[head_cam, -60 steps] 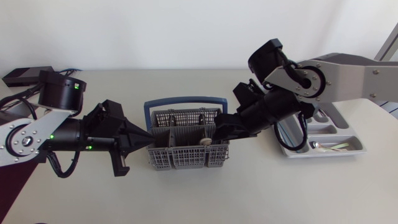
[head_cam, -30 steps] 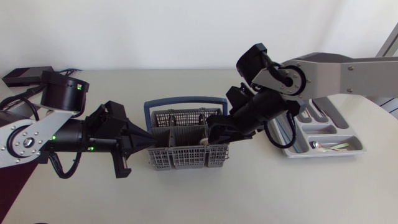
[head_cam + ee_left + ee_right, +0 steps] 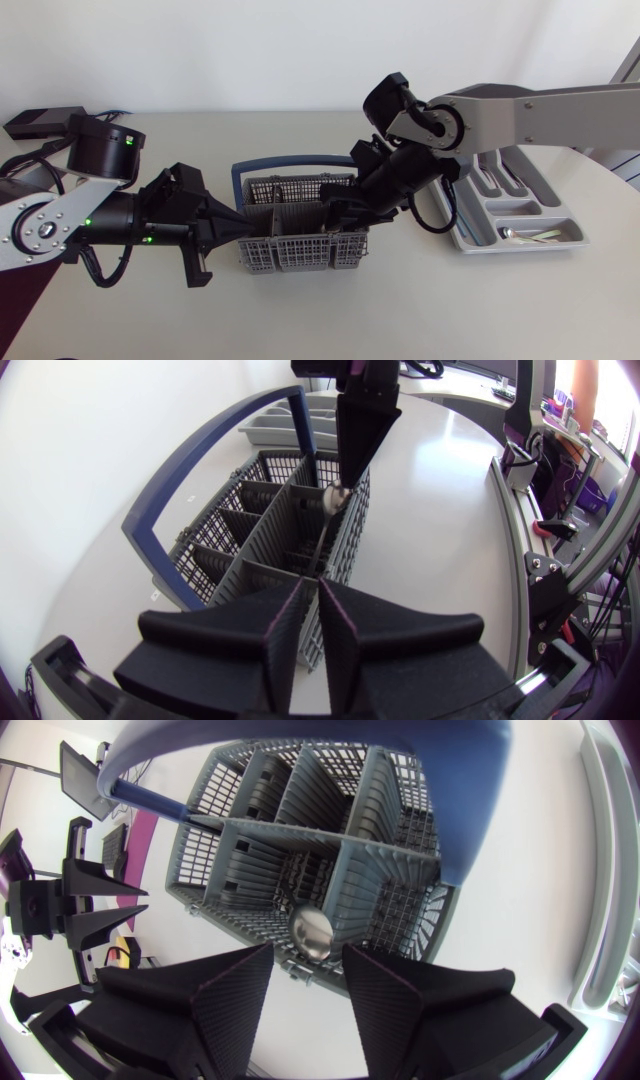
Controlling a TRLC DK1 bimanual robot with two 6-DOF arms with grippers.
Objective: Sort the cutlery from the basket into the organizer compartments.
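One round-tipped utensil (image 3: 312,932) stands between the right tool's (image 3: 308,962) spread fingers while the left tool (image 3: 313,586) waits empty beside the basket (image 3: 300,258): pickup stage, so lower slightly and close.

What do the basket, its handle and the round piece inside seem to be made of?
The basket looks like matte grey plastic: moulded lattice walls. The handle seems smooth blue plastic. The round piece is probably polished metal, because it shines and reflects light.
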